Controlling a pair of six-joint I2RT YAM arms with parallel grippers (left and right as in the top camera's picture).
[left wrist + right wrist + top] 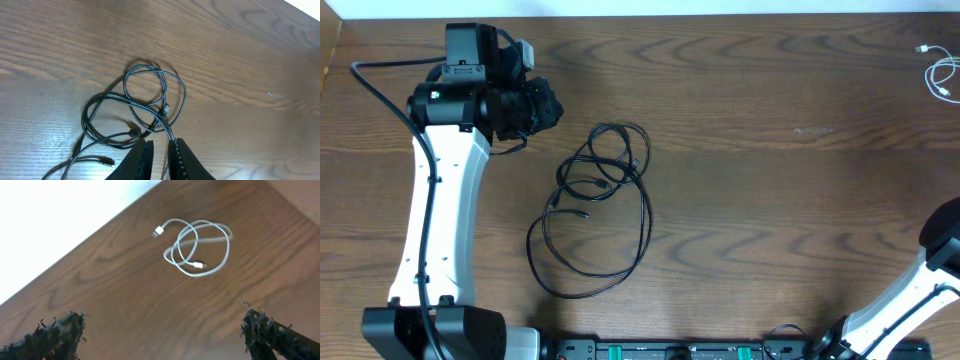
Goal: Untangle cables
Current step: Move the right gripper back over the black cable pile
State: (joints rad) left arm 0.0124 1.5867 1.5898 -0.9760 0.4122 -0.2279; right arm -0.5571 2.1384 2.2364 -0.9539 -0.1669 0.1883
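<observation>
While the left hand (pixel 161 144) hung nearly closed near tangled black cables (pixel 145 107), the right hand (pixel 162 317) gaped wide, facing the white cable (pixel 197 247).

Table (pixel 770 200) dark wood grain, slight sheen; black cables (pixel 605 183) glossy; white cable (pixel 194 242) smooth plastic.

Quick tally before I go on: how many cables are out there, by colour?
White cable: 1, coiled on its own, away from the others
Black cables: 2, tangled together in one heap, judging by the four plug ends in the left wrist view
Total: 3
</observation>
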